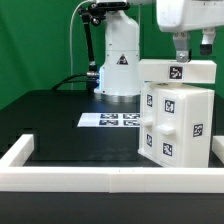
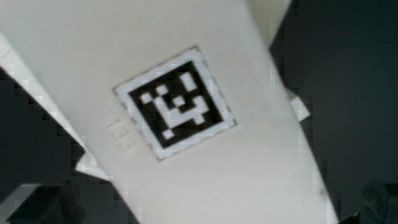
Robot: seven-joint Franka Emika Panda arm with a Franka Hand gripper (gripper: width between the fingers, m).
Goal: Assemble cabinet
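Closest to the wrist camera is a matte white panel [image 2: 214,150] that fills most of that picture and runs slantwise across it. A square black-and-white marker tag [image 2: 178,105] sits in plain sight on its face. Dark background and white parts of the cabinet show past its edges.

In the exterior view this looks like the same piece, a flat top panel [image 1: 178,72] lying across the cabinet [image 1: 178,125]. The cabinet stands upright on the black table [image 1: 60,125], toward the exterior view's right, its front and side faces dotted with tags. The panel's long axis runs across that view from left to right, and it seems to overhang the body slightly on the exterior view's left. By that look it is not yet seated squarely.

The gripper [image 1: 181,56] hangs straight down over the panel, about the middle of its length, with the tips at or just above its top face. The jaws are open, not closed on the panel.

Any coming move turns on that vertical line: the work lies directly below the jaws, not off to a side.

Farther out, the marker board [image 1: 110,120] lies flat at mid-table, the arm's white base [image 1: 118,62] stands behind it, and a low white border frame [image 1: 90,180] edges the front.
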